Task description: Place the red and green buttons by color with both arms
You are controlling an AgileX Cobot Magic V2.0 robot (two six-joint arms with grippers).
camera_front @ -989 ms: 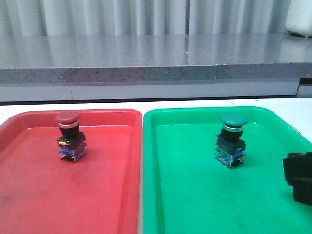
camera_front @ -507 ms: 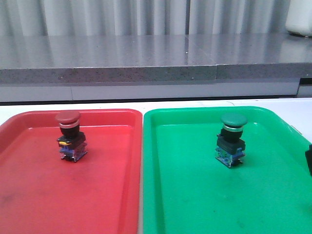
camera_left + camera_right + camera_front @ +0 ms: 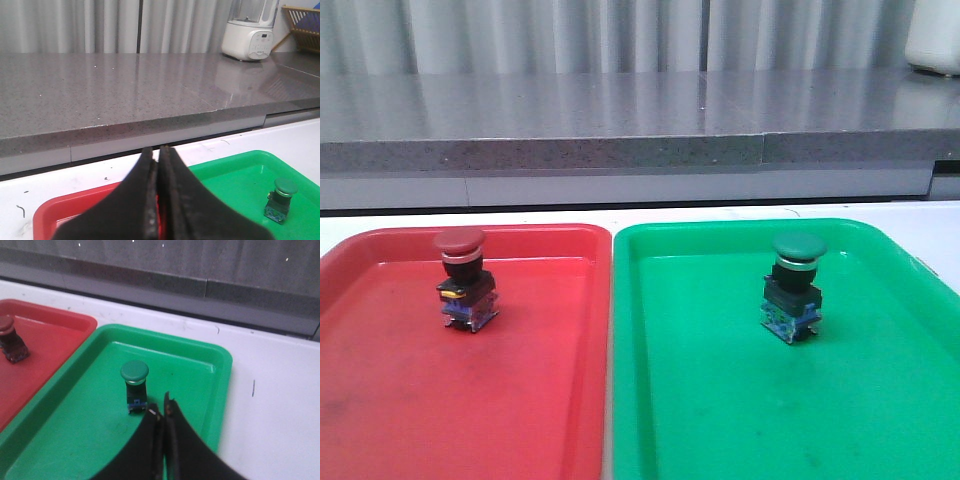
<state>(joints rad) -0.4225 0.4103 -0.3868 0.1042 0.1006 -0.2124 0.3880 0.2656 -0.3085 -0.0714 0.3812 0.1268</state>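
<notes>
Closest to the wrist cameras, the left gripper [image 3: 159, 200] is hanging above the near table edge with its two dark fingers pressed together and nothing between them, and the right gripper [image 3: 162, 440] is hovering over the near part of the green tray [image 3: 215, 365], likewise clenched on nothing. Neither arm is showing in the front view, which is giving only the two trays side by side; the wrist views alone are showing the grippers, and the left wrist view is adding a white blender [image 3: 250, 30] and a wire rack [image 3: 302, 25] far back on the grey counter [image 3: 125, 95]. The red button [image 3: 463, 278] is standing upright in the back middle part of the red tray [image 3: 380, 400], its domed red cap sitting on a silver collar, black body and blue base. The green button [image 3: 794, 286] is standing upright toward the back of the green tray, well apart from the rim, with the same build under a dark green cap. Beyond the trays the white table [image 3: 940, 225] is meeting the counter's front edge.
</notes>
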